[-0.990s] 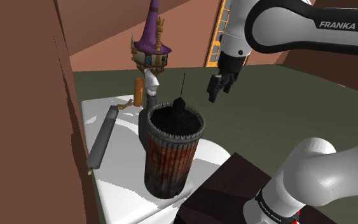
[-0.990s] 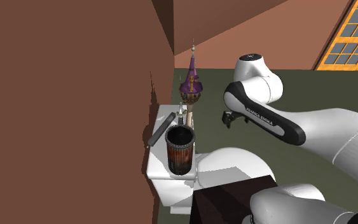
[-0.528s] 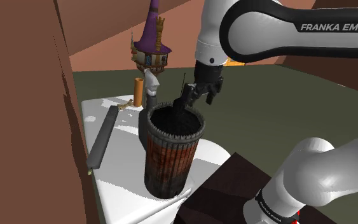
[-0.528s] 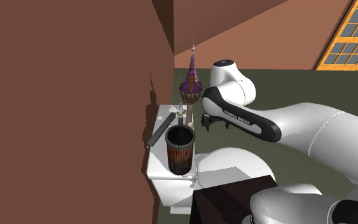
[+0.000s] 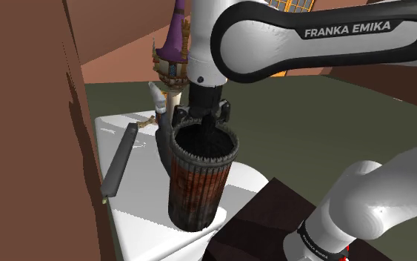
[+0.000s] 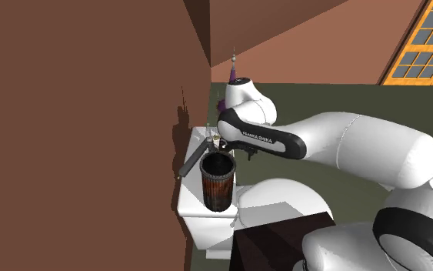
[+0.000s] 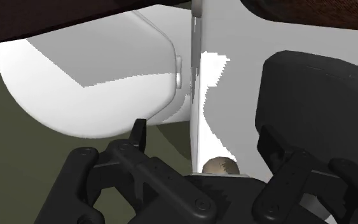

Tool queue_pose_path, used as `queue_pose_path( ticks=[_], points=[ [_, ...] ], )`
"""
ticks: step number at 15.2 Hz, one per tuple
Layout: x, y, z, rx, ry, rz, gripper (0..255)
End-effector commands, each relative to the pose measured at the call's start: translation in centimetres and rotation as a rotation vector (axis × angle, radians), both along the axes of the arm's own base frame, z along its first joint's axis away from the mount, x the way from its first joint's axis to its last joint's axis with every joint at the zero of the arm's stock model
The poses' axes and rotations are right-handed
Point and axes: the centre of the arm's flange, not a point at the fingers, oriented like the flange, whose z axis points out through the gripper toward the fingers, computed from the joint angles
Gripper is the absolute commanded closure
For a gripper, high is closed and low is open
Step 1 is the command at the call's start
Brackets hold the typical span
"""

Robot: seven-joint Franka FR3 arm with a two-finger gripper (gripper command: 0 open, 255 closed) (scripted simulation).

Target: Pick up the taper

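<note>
**Arm** (image 5: 303, 33): the upper link crosses the top of the shoulder view from the right edge, with FRANKA EMIKA readable on it. The wrist turns straight down at upper centre. In the second exterior view the arm sweeps from the lower right to the middle of the frame.

**Brown wall** (image 5: 21, 111): takes up the left side of the shoulder view.

**White surface** (image 5: 144, 185): lower left of centre, against the wall.

**Container** (image 5: 198, 185): an upright cylinder with rust streaks, a toothed rim and a black interior. It stands on the white surface at frame centre.

**Tower model** (image 5: 171, 52): it has a purple pointed roof and sits at upper centre, partly behind the wrist.

**Grey bar** (image 5: 119, 163): lies flat on the white surface, left of the container.

**Gripper** (image 5: 203, 117): hangs fingers-down at the container's far rim. The fingers (image 7: 298, 108) stand well apart in the wrist view and clasp nothing.

**Taper** (image 5: 209, 130): a slim black shape at the container's mouth, between the two fingers.
- It is black on a black interior, so its outline is poor.
- I cannot tell whether it stands inside the container or just behind it.
- I cannot tell whether a finger touches it.

**Count:**
- arm: 1
- gripper: 1
- container: 1
- tower model: 1
- grey bar: 1
- taper: 1
</note>
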Motion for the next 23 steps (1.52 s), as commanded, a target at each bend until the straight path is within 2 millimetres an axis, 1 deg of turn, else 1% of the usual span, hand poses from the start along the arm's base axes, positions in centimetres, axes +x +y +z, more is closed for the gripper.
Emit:
queue_pose_path(
  ticks=[1, 8, 15, 16, 22, 23],
  points=[
    [1.0, 2.4, -0.4, 0.015, 0.004, -0.048, 0],
    [5.6, 9.6, -2.2, 0.059, 0.015, -0.201, 0],
    [11.2, 16.1, -3.7, 0.103, 0.026, -0.355, 0],
    [11.2, 16.2, -3.7, 0.103, 0.026, -0.356, 0],
    [11.2, 16.2, -6.9, 0.103, 0.026, -0.356, 0],
    [11.2, 16.2, -7.7, 0.103, 0.026, -0.356, 0]
  ],
)
